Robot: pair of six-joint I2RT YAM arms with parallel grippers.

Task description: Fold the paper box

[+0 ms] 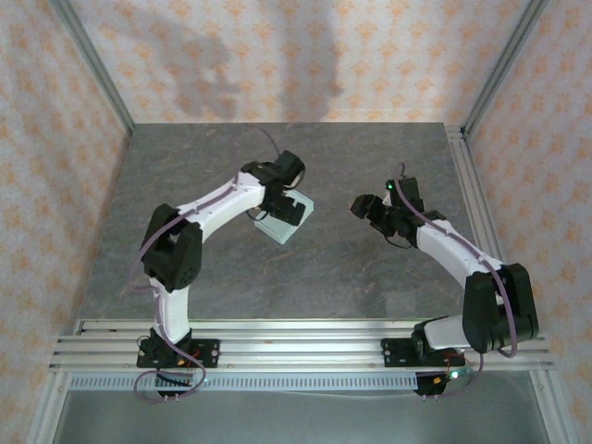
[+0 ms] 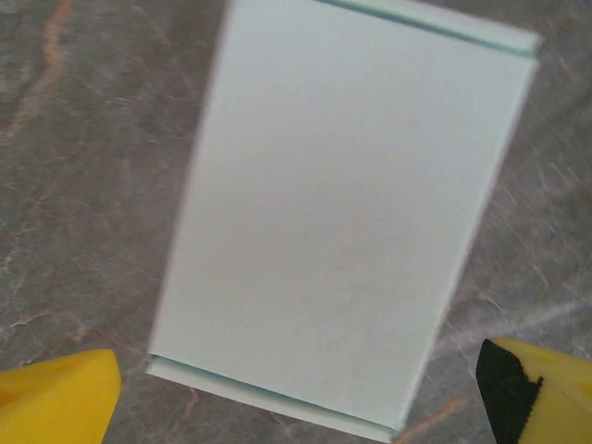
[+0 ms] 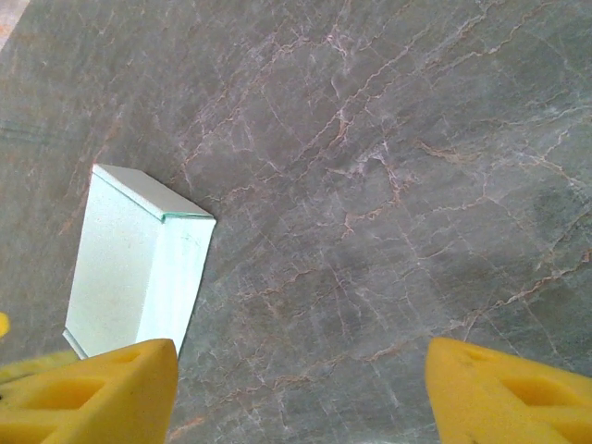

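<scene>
Grey, veined table (image 1: pixel 351 277) inside a metal-framed cell with patterned wallpaper (image 1: pixel 277 55), seen from above and from both wrists.

The paper box (image 1: pixel 282 229) lies flat on the table left of centre, apparently closed into a slim rectangular shape. My left hand (image 1: pixel 285 205) hovers directly over it. In the left wrist view the left hand (image 2: pixel 298 379) has its yellow fingers (image 2: pixel 55 398) spread wide. They stand one on each side of the near end of the paper box (image 2: pixel 342 213), close to it but with a gap on both sides, so nothing is held. My right hand (image 1: pixel 363 207) hangs well apart to the right. Its own camera shows the right hand (image 3: pixel 301 370) partly spread over bare table, with the paper box (image 3: pixel 129 268) off to its left.

Risks, as I judge them:
- **Sliding or turning:** a lateral move of the left hand could catch a finger on the thin card and shift the box across the smooth table.
- **Crushing:** a descent or a closing could flatten its walls.
- **Flap opening:** a loosely tucked end flap could spring open.

Limits of view:
- **Top view:** the left hand covers part of the box.
- **Left wrist view:** the picture is slightly blurred, and the seam lines at each end do not tell me whether the flaps are fully seated.
- **Right wrist view:** a finger hides the box's near corner.
</scene>
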